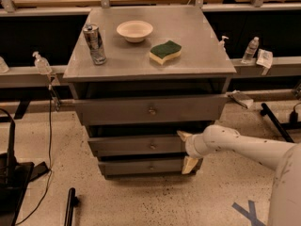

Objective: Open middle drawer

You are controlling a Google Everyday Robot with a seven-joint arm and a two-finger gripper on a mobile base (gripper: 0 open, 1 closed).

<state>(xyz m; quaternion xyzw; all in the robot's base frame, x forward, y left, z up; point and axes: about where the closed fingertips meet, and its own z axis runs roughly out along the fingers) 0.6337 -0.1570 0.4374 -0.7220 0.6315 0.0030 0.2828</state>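
Note:
The grey metal cabinet has three drawer fronts. The middle drawer [136,145] is the slim wide front with a small round knob [152,146] at its centre; it sits slightly out from the cabinet. My gripper [186,149] comes in from the right on a white arm and is at the right end of the middle drawer front. One cream finger [183,135] shows at the drawer's upper edge and the other finger [189,164] hangs below it, in front of the bottom drawer [141,166]. The fingers are spread apart and hold nothing. The knob is left of the gripper.
The top drawer [150,109] juts out above. On the cabinet top stand a can [94,43], a white bowl [135,30] and a green-and-yellow sponge [165,52]. Bottles [251,49] sit on the rail behind. Black equipment [14,178] stands on the floor at left.

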